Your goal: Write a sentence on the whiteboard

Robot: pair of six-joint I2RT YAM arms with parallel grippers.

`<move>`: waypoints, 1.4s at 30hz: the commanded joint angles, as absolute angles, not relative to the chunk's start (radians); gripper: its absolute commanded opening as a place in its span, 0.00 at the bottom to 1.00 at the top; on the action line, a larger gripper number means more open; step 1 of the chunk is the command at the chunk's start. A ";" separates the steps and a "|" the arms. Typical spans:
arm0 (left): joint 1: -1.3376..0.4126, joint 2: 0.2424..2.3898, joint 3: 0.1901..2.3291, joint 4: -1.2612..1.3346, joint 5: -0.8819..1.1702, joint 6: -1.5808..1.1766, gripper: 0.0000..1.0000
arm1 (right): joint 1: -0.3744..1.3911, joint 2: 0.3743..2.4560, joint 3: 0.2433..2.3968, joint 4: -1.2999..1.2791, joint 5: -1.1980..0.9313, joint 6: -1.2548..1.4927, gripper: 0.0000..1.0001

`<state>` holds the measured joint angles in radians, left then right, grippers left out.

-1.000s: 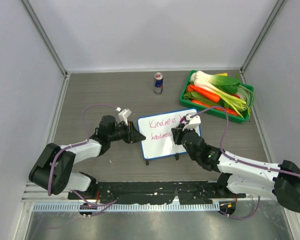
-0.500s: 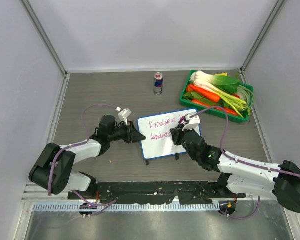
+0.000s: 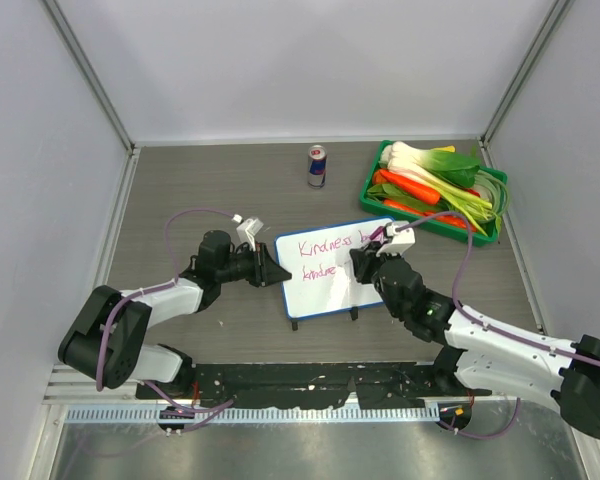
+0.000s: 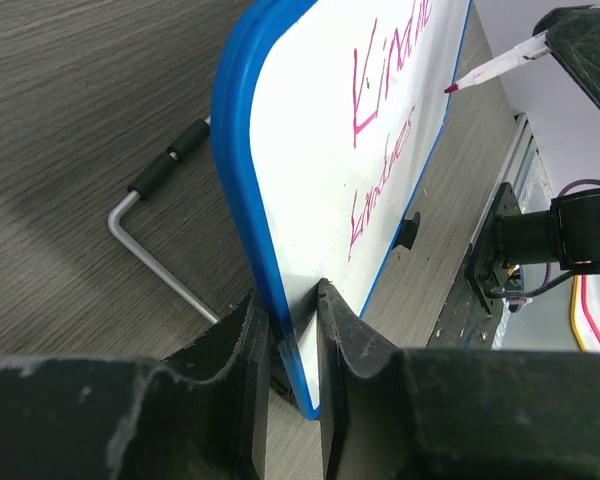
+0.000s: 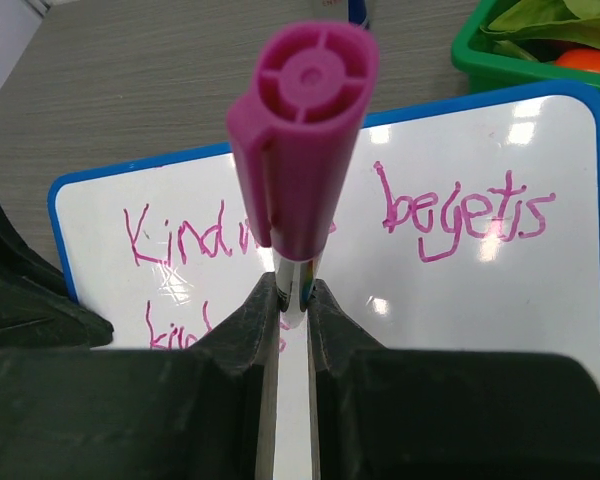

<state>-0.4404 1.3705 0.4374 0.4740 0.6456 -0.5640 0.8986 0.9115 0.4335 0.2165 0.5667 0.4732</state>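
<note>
The whiteboard (image 3: 325,295) stands on the worktop (image 3: 200,190), the sentence (image 3: 320,248) on its face. A can (image 3: 318,166) stands behind it; behind and right, a tray (image 3: 440,228) holds vegetables (image 3: 440,175).

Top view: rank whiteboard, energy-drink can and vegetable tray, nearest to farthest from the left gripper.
1. whiteboard: its left edge clamped in the left gripper.
2. energy-drink can: back centre.
3. vegetable tray: back right, though its near corner almost ties the can.

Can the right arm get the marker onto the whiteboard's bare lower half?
Probably yes: the right gripper holds the marker close to the whiteboard, and the left gripper pinches only its left edge.
</note>
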 commanded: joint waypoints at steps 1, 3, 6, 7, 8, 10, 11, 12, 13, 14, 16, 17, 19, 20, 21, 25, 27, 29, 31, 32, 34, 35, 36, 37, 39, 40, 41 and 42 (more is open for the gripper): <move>-0.449 1.408 0.431 0.390 0.581 -0.499 0.00 | 0.870 0.922 0.457 0.244 0.583 0.463 0.01; -0.449 1.407 0.430 0.390 0.581 -0.499 0.00 | 0.861 0.933 0.457 0.247 0.575 0.463 0.01; -0.451 1.408 0.431 0.390 0.580 -0.500 0.00 | 0.854 0.949 0.454 0.262 0.561 0.466 0.01; -0.449 1.408 0.430 0.390 0.583 -0.499 0.00 | 0.851 0.950 0.453 0.268 0.549 0.465 0.01; -0.451 1.408 0.430 0.390 0.580 -0.500 0.00 | 0.850 0.956 0.451 0.276 0.546 0.468 0.01; -0.451 1.407 0.430 0.390 0.580 -0.500 0.00 | 0.844 0.965 0.454 0.281 0.534 0.468 0.01; -0.451 1.408 0.431 0.390 0.580 -0.500 0.00 | 0.841 0.968 0.456 0.281 0.531 0.469 0.01; -0.449 1.408 0.431 0.390 0.580 -0.500 0.00 | 0.839 0.972 0.456 0.282 0.531 0.469 0.01; -0.449 1.408 0.431 0.390 0.581 -0.500 0.00 | 0.838 0.976 0.454 0.285 0.531 0.468 0.01; -0.449 1.408 0.428 0.390 0.580 -0.500 0.00 | 0.836 0.977 0.454 0.285 0.526 0.469 0.01; -0.449 1.408 0.430 0.390 0.580 -0.499 0.00 | 0.835 0.982 0.456 0.285 0.523 0.468 0.01; -0.451 1.408 0.431 0.390 0.580 -0.499 0.00 | 0.834 0.985 0.456 0.284 0.520 0.469 0.01; -0.451 1.410 0.431 0.390 0.580 -0.500 0.00 | 0.834 0.988 0.456 0.282 0.511 0.469 0.01; -0.451 1.410 0.431 0.390 0.580 -0.500 0.00 | 0.834 0.989 0.457 0.282 0.503 0.472 0.01; -0.451 1.410 0.431 0.390 0.580 -0.499 0.00 | 0.836 0.991 0.456 0.278 0.502 0.472 0.01; -0.449 1.410 0.431 0.388 0.580 -0.500 0.00 | 0.834 0.992 0.453 0.261 0.488 0.477 0.01; -0.451 1.410 0.431 0.388 0.580 -0.499 0.00 | 0.834 0.983 0.442 0.252 0.488 0.480 0.01; -0.452 1.411 0.431 0.390 0.580 -0.500 0.00 | 0.835 0.976 0.433 0.241 0.489 0.483 0.01; -0.451 1.411 0.431 0.390 0.580 -0.499 0.00 | 0.836 0.962 0.426 0.229 0.492 0.483 0.01; -0.451 1.410 0.431 0.390 0.580 -0.500 0.00 | 0.836 0.959 0.423 0.226 0.497 0.483 0.01; -0.449 1.411 0.431 0.388 0.580 -0.500 0.00 | 0.835 0.950 0.419 0.213 0.500 0.482 0.01; -0.451 1.410 0.431 0.388 0.580 -0.499 0.00 | 0.834 0.946 0.416 0.207 0.502 0.482 0.01; -0.451 1.411 0.431 0.388 0.580 -0.500 0.00 | 0.836 0.943 0.414 0.201 0.502 0.480 0.01; -0.453 1.410 0.431 0.388 0.580 -0.500 0.00 | 0.835 0.943 0.414 0.198 0.505 0.479 0.01; -0.451 1.411 0.431 0.388 0.580 -0.500 0.00 | 0.836 0.937 0.407 0.193 0.505 0.477 0.01; -0.451 1.413 0.431 0.388 0.580 -0.500 0.00 | 0.835 0.934 0.407 0.190 0.505 0.477 0.01; -0.451 1.411 0.431 0.388 0.580 -0.499 0.00 | 0.836 0.933 0.405 0.187 0.502 0.476 0.01; -0.451 1.410 0.431 0.388 0.580 -0.499 0.00 | 0.835 0.930 0.402 0.183 0.500 0.477 0.01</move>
